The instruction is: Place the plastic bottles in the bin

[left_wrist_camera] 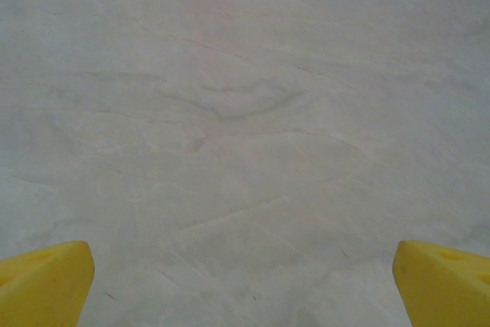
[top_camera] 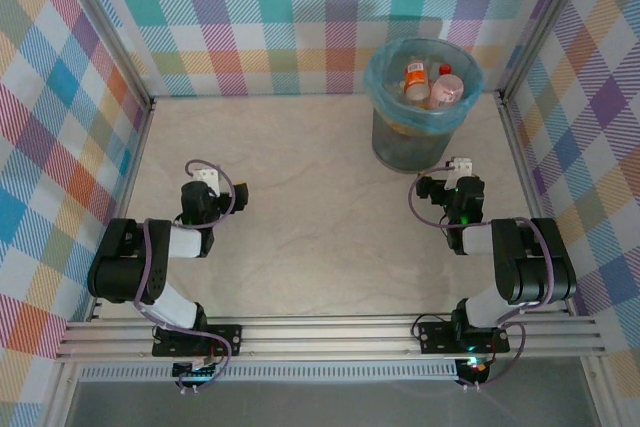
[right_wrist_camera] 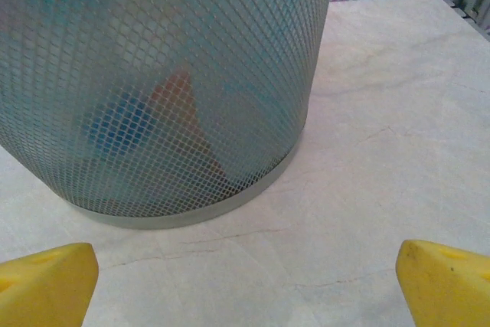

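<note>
Where the bottles lie: the bottles (top_camera: 430, 85) are seen inside the bin (top_camera: 400, 152), at the far right of the worktop (top_camera: 300, 207); none is seen on the bare surface, so the task is judged all but done.
Left gripper (left_wrist_camera: 245, 285): spread wide with nothing held, low over bare worktop and well apart from the bin.
Right gripper (right_wrist_camera: 245, 281): likewise released and empty, pointed at the bin's mesh wall, near its base.
Main risk: the bin, judged light, could be nudged or tipped if the right arm were driven forward or swung sideways.
Consequence: bottles lying high near the rim could be spilled back onto the worktop.
Bag (top_camera: 470, 97): the blue liner folded over the rim could be snagged by a finger raised close alongside.
Safer course: a withdrawal straight back, away from the mesh, is called for.
</note>
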Controlling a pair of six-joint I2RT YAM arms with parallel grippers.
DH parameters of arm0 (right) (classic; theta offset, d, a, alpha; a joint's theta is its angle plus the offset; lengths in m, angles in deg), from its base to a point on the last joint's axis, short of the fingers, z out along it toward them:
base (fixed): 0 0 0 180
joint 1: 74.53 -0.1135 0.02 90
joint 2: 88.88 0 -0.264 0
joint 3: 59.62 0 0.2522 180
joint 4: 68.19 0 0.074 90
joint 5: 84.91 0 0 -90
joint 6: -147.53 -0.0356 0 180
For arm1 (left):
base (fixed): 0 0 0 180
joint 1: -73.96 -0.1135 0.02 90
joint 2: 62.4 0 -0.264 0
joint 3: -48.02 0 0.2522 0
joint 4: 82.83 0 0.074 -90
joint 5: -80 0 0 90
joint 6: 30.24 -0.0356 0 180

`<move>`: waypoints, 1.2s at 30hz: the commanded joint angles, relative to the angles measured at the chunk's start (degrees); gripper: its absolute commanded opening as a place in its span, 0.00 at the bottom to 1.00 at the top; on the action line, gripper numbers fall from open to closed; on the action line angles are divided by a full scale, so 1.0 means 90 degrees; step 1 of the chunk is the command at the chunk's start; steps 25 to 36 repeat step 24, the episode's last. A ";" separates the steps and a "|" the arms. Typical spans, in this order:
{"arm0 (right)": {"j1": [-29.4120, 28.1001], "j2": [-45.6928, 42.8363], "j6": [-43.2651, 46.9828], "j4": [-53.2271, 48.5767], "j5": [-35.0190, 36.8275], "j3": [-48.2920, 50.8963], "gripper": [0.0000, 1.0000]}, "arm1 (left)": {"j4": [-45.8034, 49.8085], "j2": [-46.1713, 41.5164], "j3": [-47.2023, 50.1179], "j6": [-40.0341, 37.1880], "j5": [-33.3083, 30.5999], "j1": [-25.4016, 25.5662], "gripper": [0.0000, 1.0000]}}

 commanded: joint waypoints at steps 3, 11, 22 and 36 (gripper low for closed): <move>0.0025 -0.0023 -0.0150 -0.0052 0.0132 -0.0017 1.00 | 0.0063 -0.0025 -0.0140 0.0047 -0.0429 0.0102 1.00; 0.0019 -0.0026 -0.0143 -0.0069 0.0123 -0.0018 1.00 | 0.0351 -0.0044 -0.0290 -0.0051 -0.0349 0.0164 1.00; 0.0018 -0.0020 -0.0144 -0.0066 0.0127 -0.0021 1.00 | 0.0421 -0.0024 -0.0326 -0.0030 -0.0275 0.0114 1.00; 0.0019 -0.0020 -0.0153 -0.0062 0.0127 -0.0021 1.00 | 0.0344 -0.0048 -0.0278 -0.0049 -0.0298 0.0129 1.00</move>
